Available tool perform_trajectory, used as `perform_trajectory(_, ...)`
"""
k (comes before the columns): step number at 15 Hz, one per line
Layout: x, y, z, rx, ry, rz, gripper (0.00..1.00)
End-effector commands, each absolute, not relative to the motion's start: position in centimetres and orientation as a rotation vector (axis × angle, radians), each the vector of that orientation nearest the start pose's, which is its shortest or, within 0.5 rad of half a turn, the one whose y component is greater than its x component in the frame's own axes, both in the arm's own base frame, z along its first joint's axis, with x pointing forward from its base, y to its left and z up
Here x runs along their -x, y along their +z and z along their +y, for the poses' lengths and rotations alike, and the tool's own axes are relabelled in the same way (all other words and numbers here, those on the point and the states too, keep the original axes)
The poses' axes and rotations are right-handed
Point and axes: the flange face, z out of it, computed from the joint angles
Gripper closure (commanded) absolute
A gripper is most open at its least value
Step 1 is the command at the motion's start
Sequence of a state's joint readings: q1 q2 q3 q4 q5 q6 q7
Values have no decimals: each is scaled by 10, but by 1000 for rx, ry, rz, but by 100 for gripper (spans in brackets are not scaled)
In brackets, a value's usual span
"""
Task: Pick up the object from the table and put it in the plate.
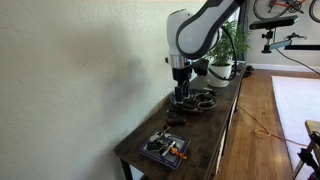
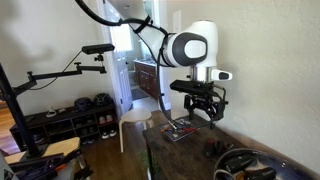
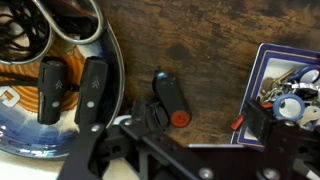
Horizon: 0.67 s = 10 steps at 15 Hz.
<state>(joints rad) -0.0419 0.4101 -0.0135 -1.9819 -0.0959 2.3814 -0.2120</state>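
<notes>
The object (image 3: 170, 99) is a small dark block with a red dot, lying on the wooden table. My gripper (image 3: 205, 120) is open well above the table. The object lies just inside its left finger and the right finger is near the tray. The plate (image 3: 112, 62) is round and dark-rimmed, left of the object, and holds two black oblong items and a wire ring. Both exterior views show the gripper (image 1: 181, 96) (image 2: 201, 110) well above the table beside the plate (image 1: 205, 101) (image 2: 247, 166). The object is visible there.
A square blue-edged white tray (image 3: 292, 78) with small orange and grey pieces sits right of the object; it also shows in both exterior views (image 1: 165, 148) (image 2: 183, 131). A potted plant (image 1: 222, 68) stands at the table's far end. A wall runs along one side.
</notes>
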Motion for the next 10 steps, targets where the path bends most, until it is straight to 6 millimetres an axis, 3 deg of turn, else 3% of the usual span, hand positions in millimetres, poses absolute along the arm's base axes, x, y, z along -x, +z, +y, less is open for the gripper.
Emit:
perform_trajectory(1,-624,236,-37,3194,30,-431,0)
perform_trajectory(10,-641,180,-38,3179,103,-455,0)
